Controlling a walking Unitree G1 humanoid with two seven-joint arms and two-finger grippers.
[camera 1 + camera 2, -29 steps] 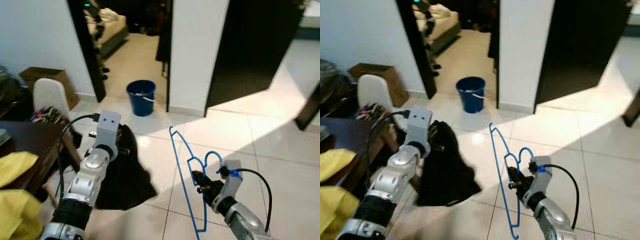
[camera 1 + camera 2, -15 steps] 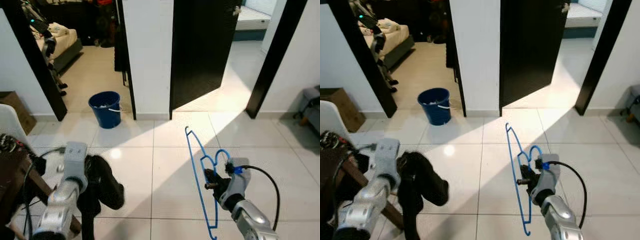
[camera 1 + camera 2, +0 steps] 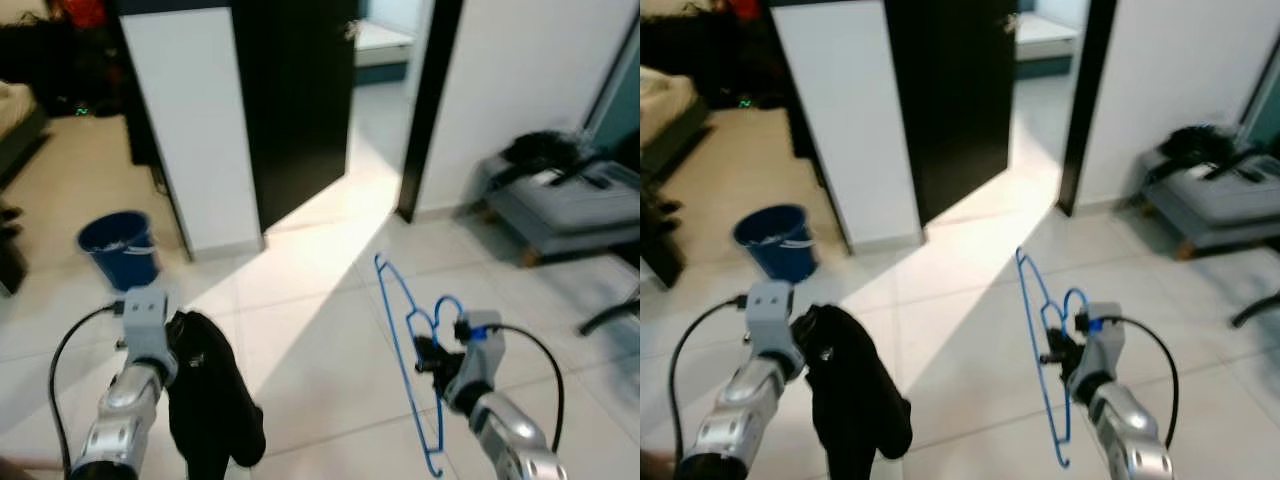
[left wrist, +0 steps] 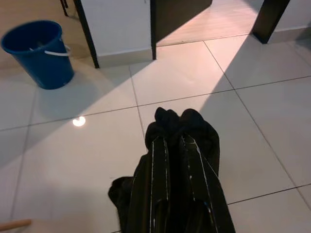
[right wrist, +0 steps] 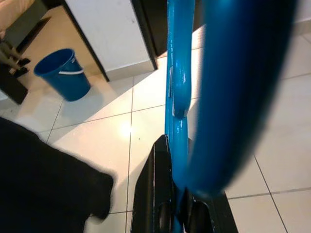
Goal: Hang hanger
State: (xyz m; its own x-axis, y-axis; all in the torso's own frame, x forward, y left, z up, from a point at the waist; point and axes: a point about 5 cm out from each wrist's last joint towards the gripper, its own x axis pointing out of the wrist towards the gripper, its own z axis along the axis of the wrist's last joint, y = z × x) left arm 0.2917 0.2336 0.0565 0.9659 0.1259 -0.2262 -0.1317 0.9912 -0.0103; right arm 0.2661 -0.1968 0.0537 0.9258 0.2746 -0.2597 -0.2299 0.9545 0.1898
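A blue plastic hanger (image 3: 405,330) stands upright in my right gripper (image 3: 425,356), which is shut on its neck by the hook; in the right wrist view the hanger (image 5: 176,92) runs close along the black fingers (image 5: 155,194). My left gripper (image 3: 182,338) is shut on a black garment (image 3: 212,400) that hangs down from it at the lower left. In the left wrist view the black cloth (image 4: 177,131) wraps over both fingers (image 4: 158,179).
A blue bucket (image 3: 118,248) stands by a white wall section (image 3: 185,120) at the left. A dark open door (image 3: 300,100) leads to a lit room. A grey low bench (image 3: 560,200) with a dark item sits at the right. Pale tiled floor (image 3: 310,330) lies ahead.
The whole view has swung to the right: the bucket and doorways slid left and the grey bench came into sight. Both grippers keep their holds on the garment and the hanger.
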